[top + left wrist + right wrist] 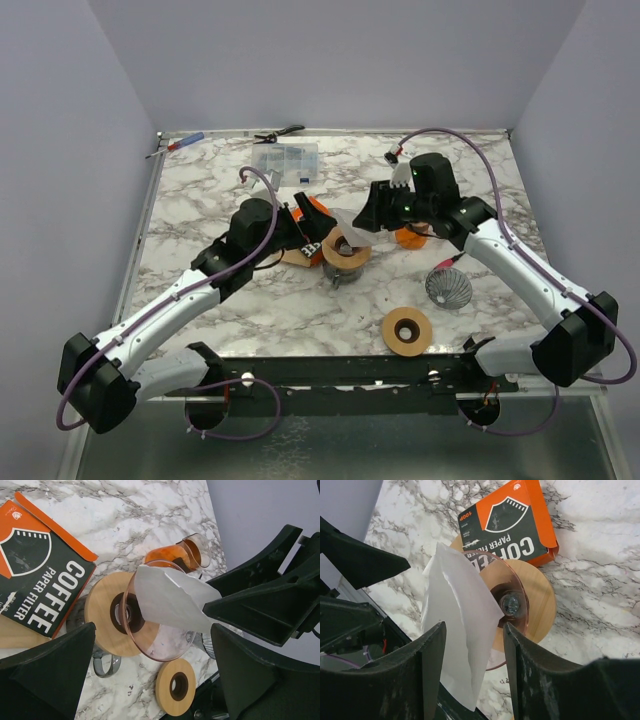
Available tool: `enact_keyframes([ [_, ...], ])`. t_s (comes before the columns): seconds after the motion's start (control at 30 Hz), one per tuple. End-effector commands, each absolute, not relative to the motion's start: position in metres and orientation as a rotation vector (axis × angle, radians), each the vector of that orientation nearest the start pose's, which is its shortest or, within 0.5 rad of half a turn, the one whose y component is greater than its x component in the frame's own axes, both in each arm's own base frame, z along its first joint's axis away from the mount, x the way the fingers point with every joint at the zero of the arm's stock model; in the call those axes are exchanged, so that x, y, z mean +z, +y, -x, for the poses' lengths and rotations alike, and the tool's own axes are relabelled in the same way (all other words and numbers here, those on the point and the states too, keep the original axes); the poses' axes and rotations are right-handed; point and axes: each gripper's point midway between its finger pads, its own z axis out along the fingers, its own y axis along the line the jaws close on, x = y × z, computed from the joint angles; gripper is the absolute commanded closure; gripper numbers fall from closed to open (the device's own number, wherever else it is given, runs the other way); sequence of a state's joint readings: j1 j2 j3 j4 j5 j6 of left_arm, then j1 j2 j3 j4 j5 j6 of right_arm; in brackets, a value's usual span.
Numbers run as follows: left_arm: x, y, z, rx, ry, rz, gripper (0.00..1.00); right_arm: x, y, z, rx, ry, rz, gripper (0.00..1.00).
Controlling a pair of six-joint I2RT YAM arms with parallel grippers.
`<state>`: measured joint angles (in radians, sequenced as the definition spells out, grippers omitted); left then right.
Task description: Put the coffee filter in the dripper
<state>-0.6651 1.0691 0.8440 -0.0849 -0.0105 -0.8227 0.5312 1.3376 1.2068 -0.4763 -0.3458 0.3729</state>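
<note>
The dripper is an amber glass cone in a wooden collar at the table's middle. It also shows in the left wrist view and in the right wrist view. The white paper filter leans flat in the cone, and its upper part sticks out over the rim. My right gripper is open, its fingers on either side of the filter's upper edge. My left gripper is wide open and empty just left of the dripper.
An orange and black coffee filter box lies left of the dripper. An orange and clear glass jar, a wire mesh cone and a spare wooden ring sit to the right and front. A clear parts box and tools are at the back.
</note>
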Motion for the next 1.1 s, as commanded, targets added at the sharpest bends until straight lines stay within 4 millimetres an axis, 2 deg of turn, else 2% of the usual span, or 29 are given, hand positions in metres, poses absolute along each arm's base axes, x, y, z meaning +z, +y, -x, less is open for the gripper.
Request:
enact_keyframes([
  [0.0, 0.263, -0.258, -0.28, -0.975, 1.959, 0.161, 0.01, 0.228, 0.268, -0.285, 0.937, 2.247, 0.421, 0.45],
  [0.23, 0.261, -0.262, -0.28, -0.955, 1.965, 0.146, 0.01, 0.224, 0.274, -0.282, 0.964, 2.252, 0.442, 0.39],
  [0.63, 0.225, -0.271, -0.286, -0.903, 2.062, 0.139, 0.01, 0.22, 0.274, -0.286, 0.941, 2.257, 0.434, 0.39],
  [0.83, 0.216, -0.265, -0.29, -0.852, 2.067, 0.163, 0.02, 0.221, 0.269, -0.287, 0.905, 2.251, 0.424, 0.39],
  [1.07, 0.2, -0.259, -0.289, -0.768, 2.121, 0.105, 0.03, 0.216, 0.258, -0.296, 0.796, 2.269, 0.407, 0.39],
])
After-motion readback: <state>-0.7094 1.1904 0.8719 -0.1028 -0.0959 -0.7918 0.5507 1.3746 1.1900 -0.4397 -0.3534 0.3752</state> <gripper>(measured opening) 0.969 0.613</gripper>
